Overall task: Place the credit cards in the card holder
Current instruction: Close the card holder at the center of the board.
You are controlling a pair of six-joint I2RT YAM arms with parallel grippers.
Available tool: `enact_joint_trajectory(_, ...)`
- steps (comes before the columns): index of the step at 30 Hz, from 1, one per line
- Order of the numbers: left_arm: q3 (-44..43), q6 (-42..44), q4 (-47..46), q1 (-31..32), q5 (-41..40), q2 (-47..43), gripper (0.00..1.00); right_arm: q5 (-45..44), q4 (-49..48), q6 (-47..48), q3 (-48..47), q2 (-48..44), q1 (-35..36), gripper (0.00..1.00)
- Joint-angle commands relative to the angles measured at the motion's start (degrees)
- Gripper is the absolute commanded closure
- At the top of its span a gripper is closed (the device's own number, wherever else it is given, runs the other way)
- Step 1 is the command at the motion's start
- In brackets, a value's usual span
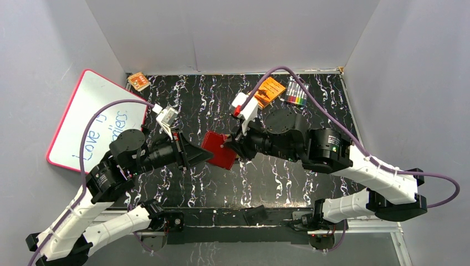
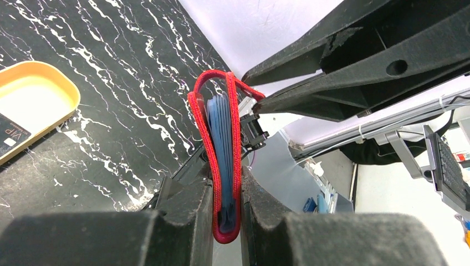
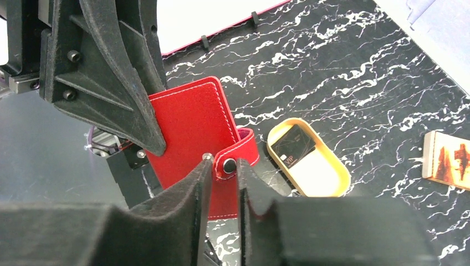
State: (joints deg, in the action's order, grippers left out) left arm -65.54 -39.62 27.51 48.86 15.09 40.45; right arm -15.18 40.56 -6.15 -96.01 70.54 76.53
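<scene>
- A pink-edged whiteboard (image 1: 94, 119) with blue handwriting leans at the left wall, beside the black, white-veined counter (image 1: 210, 91); a small orange block (image 1: 138, 81) sits at the counter's back left corner
- The left hand (image 1: 200, 151) reaches in from the left and is clamped on the card holder (image 1: 219, 149); in the left wrist view its two fingers (image 2: 183, 221) press the red covers from both sides near the lower end
- The card holder is over the middle of the counter, between the two hands; seen edge-on from the left wrist, it is folded almost shut, with pale blue pockets squeezed between the red covers
- The right hand (image 1: 235, 145) meets it from the right; in the right wrist view its jaws stand narrow, one fingertip on either side of the snap tab (image 3: 228, 164), and I cannot tell whether they pinch it
- One credit card (image 3: 294, 147), dark with "VIP" lettering, lies in a tan oval tray (image 3: 318, 169) on the counter, apart from the card holder
- An orange box (image 1: 269, 91) and a pack of markers (image 1: 295, 93) lie just beside each other at the back right
</scene>
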Motion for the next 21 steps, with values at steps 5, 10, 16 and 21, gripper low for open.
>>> enact_joint_trajectory(5, -2.1, 0.3, -0.7, 0.2, 1.8, -0.6, 1.0, -1.5, -3.8, 0.2, -2.4, -0.5, 0.0, 0.89)
enact_joint_trajectory(10, -1.9, 0.5, -0.4, 0.2, 1.4, -0.8, 1.0, -1.4, -3.7, 0.2, -2.2, -1.7, 0.0, 1.0)
enact_joint_trajectory(16, -2.6, 0.3, -0.5, 0.2, 1.6, -0.1, 1.0, 3.6, -1.0, 2.7, -3.0, -1.3, 0.0, 1.0)
enact_joint_trajectory(21, -5.1, -0.1, 0.1, 0.2, 2.0, 1.9, 1.0, 7.2, 3.0, 5.9, -3.7, 0.1, 0.0, 1.0)
